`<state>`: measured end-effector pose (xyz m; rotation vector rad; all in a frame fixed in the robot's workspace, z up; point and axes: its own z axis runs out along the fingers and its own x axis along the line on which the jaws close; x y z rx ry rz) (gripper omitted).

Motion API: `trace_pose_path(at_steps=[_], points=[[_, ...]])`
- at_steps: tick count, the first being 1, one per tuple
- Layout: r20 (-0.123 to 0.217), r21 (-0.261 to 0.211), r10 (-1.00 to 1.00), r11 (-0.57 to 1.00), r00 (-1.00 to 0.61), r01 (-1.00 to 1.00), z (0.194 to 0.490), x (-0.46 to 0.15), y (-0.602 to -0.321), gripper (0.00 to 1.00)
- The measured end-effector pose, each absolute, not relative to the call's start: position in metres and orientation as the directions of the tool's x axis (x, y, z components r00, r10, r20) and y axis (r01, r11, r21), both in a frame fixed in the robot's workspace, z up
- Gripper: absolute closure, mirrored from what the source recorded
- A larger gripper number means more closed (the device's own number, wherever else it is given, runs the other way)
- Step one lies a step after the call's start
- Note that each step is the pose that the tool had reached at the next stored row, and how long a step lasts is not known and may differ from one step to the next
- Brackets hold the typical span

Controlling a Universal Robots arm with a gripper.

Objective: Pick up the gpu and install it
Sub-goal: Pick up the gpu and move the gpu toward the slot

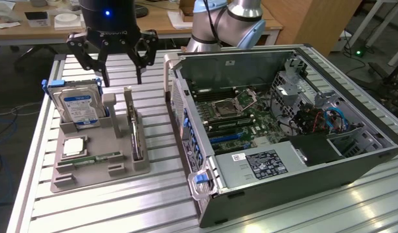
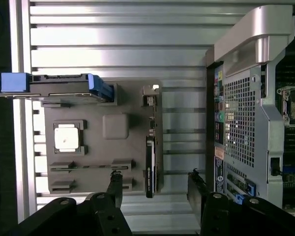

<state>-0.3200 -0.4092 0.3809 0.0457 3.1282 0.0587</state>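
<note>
The open computer case lies beside the grey parts tray. Above the tray hangs the gripper, wide and empty. The gpu stands on edge in the tray: likely light, stiff, fragile; pinch its flat faces

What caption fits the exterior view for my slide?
Gripper, jaws open, hovers above the gpu standing edge-on in a grey holder beside the open computer case.
</note>
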Motion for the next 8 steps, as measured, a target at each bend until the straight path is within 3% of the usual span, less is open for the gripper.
trace_pose_path(at_steps=[8], points=[[-0.012,0.037,0.030,0.999,-0.999,0.029,0.3705,-0.3189,-0.4139,0.35]])
